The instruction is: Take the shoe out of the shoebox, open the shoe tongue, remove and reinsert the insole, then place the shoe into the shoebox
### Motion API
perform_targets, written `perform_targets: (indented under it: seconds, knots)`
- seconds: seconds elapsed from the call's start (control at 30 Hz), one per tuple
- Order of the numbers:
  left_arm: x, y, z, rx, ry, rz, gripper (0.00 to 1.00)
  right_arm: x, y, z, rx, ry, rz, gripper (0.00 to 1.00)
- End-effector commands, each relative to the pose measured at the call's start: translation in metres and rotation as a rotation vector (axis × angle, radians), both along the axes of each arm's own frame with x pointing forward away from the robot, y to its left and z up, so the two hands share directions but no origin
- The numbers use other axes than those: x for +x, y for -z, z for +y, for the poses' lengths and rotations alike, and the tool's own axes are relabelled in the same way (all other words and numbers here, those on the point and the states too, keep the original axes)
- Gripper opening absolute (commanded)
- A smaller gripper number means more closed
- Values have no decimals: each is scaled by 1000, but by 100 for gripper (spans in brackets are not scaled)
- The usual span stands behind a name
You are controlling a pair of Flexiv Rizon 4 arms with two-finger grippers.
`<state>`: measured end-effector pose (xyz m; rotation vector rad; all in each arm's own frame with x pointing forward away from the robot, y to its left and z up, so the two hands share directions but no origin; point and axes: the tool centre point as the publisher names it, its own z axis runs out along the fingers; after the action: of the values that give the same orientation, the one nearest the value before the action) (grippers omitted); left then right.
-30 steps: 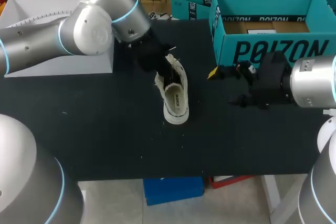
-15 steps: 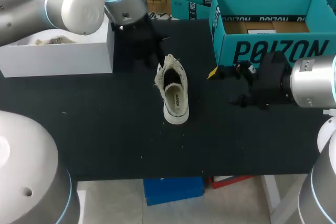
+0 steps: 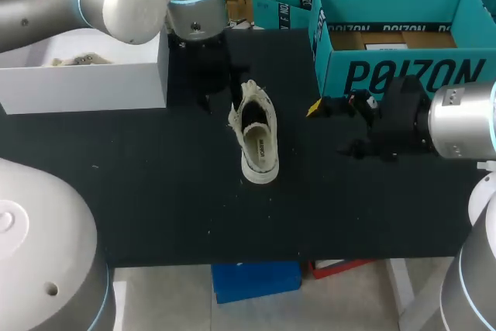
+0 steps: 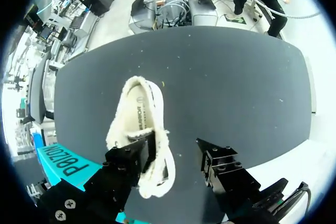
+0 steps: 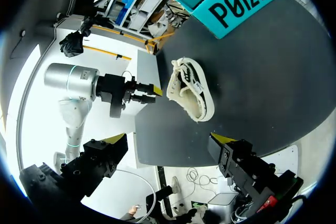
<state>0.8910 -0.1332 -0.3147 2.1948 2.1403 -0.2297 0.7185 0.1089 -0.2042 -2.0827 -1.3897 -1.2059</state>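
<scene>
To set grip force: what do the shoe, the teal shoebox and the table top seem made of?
The shoe looks like soft cream fabric, perhaps canvas, matte: its collar edge is fuzzy. The teal shoebox seems cardboard with a smooth printed coat; its inner floor is plain brown. The table top is matte black, without glare; material unclear, perhaps a mat.

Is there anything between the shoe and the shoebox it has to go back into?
No loose thing lies on the table between the shoe and the shoebox. Only the open right gripper hangs in front of the shoebox's near wall, close to that path.
</scene>
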Motion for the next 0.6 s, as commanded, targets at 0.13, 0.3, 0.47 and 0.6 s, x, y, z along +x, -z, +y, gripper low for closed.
perform_targets:
  seconds: [0.13,0.3,0.47,0.6]
  knots:
    - [0,11,-7,7,8,11,55,0,0,1,0,0,0,100]
    - [0,25,-8,5,16,16,47,0,0,1,0,0,0,100]
    - [-1,39,-7,20,28,20,46,0,0,1,0,0,0,100]
    - [-1,51,-8,30,40,24,45,0,0,1,0,0,0,100]
